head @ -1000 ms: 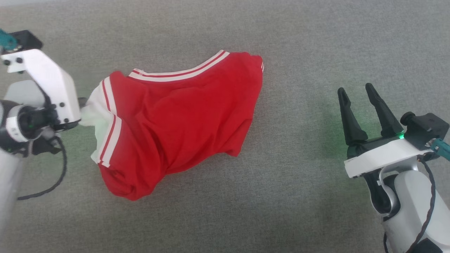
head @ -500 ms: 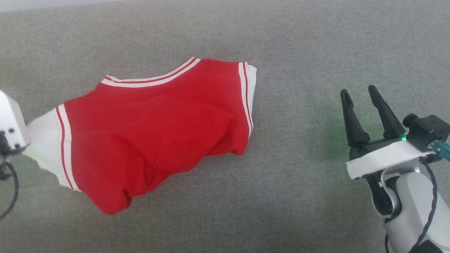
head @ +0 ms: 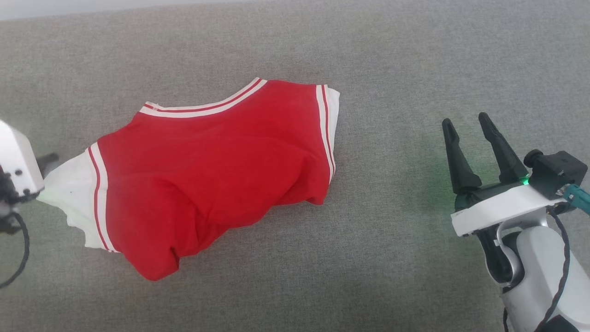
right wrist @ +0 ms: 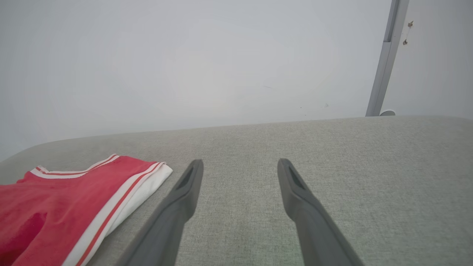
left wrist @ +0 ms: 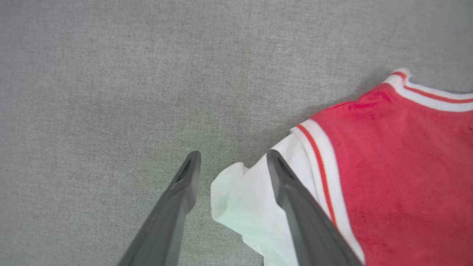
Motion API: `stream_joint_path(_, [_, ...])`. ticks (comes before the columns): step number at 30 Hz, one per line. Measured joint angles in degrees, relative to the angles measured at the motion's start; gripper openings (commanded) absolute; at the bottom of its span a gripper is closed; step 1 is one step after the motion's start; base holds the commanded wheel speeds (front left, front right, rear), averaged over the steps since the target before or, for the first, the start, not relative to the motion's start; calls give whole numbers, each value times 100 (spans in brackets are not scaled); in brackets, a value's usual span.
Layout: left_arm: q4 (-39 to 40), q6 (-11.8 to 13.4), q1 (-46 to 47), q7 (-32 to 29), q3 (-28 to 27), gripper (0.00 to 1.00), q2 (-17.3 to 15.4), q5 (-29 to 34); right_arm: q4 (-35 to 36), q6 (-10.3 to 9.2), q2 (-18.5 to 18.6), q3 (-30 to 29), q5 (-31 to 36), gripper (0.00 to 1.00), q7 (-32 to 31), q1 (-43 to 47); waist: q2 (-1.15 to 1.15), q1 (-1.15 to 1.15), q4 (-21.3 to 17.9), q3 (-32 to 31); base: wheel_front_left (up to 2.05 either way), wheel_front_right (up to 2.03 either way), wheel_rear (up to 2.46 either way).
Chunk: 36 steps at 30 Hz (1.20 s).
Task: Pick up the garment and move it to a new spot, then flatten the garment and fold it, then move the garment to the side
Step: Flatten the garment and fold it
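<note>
The garment [head: 216,170] is a red shirt with white striped sleeves, lying crumpled with its collar trim toward the far side of the grey surface. In the left wrist view my left gripper [left wrist: 232,159] is open, and the tip of the white left sleeve [left wrist: 244,199] lies loose between its fingers. One finger [left wrist: 295,207] crosses over the sleeve. My right gripper [head: 465,120] is open and holds nothing, well right of the shirt. In the right wrist view the right gripper [right wrist: 239,162] points past the garment [right wrist: 55,207] at the lower left.
The grey fabric surface [head: 392,258] stretches all round the shirt. Its far edge [right wrist: 258,123] meets a pale wall, where a grey post [right wrist: 384,62] stands at the right.
My left gripper pulled the white sleeve to the left, spreading the shirt, then opened and let go of the sleeve. The right gripper stayed put.
</note>
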State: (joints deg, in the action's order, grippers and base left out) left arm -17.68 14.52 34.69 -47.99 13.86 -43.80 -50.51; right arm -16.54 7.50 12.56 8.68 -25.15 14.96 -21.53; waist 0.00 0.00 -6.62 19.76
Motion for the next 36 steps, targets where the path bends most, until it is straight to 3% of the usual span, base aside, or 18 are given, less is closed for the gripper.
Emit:
stream_joint_path(10, [413,105,129,-688,170,100,-110,-179,51,0,25,27,-7,100,0,17,0,0,-15,10,0,0,0])
stream_joint_path(15, [208,328,21,-792,365,100,-32,-31,59,0,27,56,-14,100,0,16,0,0,-57,54,0,0,0])
stream_joint_path(18, [216,608,-142,-886,487,100,138,29,66,0,40,64,-15,100,0,15,0,0,-72,75,0,0,0])
stream_joint_path(21, [105,690,-167,-818,416,100,222,-14,82,0,47,74,-16,100,0,10,0,0,-91,123,0,0,0])
stream_joint_path(22, [80,660,-177,-787,412,37,250,-31,85,0,53,75,-18,100,0,8,0,0,-99,137,0,0,0])
stream_joint_path(23, [44,659,-187,-745,368,0,270,-55,89,0,62,74,-20,100,0,7,0,0,-105,150,0,0,0])
stream_joint_path(27, [11,676,-233,-589,354,0,175,5,94,0,85,46,-22,100,0,5,0,0,-92,154,0,0,0])
stream_joint_path(31, [1,792,-308,-497,344,0,-129,189,97,-1,146,24,-11,100,0,18,0,0,-18,126,0,0,0])
stream_joint_path(35, [35,668,-339,-311,314,0,-12,158,110,0,171,140,-16,100,-3,12,0,0,104,89,0,0,0])
stream_joint_path(36, [46,620,-338,-202,294,31,42,146,118,0,186,176,-25,100,-27,9,0,0,140,73,0,0,0])
